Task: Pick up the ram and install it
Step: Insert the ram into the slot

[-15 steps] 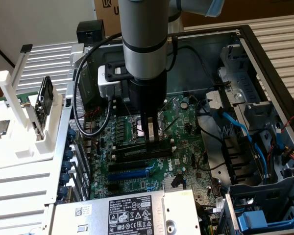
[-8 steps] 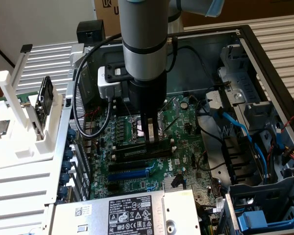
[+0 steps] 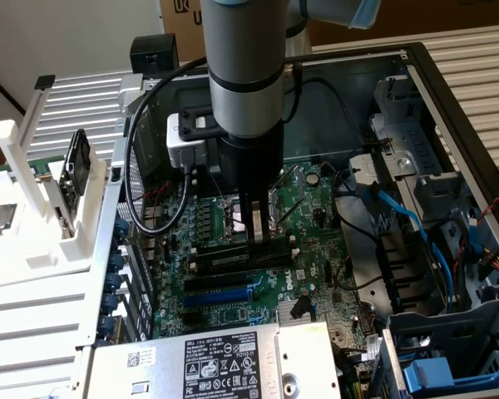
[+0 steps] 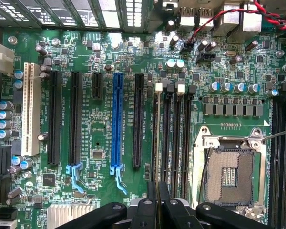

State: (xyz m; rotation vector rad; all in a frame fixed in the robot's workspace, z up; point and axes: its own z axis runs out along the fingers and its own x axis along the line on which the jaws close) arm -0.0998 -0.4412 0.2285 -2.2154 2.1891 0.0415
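The ram (image 3: 233, 263) is a long dark stick standing on edge in the memory slot nearest the black expansion slots. It lies just beside the open CPU socket (image 3: 237, 218). In the wrist view the ram (image 4: 156, 133) is a thin edge running along that slot, with a white latch (image 4: 158, 87) at its far end. My gripper (image 3: 255, 237) hangs straight down over the stick's middle. Its dark fingers (image 4: 151, 202) sit close together on the ram's top edge, so the gripper is shut on it.
The motherboard (image 4: 100, 133) lies inside an open computer case (image 3: 416, 75). Three other memory slots (image 4: 178, 138) run alongside. Blue cables (image 3: 407, 216) and drive bays are at the exterior view's right, the power supply (image 3: 208, 362) in front. A white rack (image 3: 33, 191) holds a wider board at the left.
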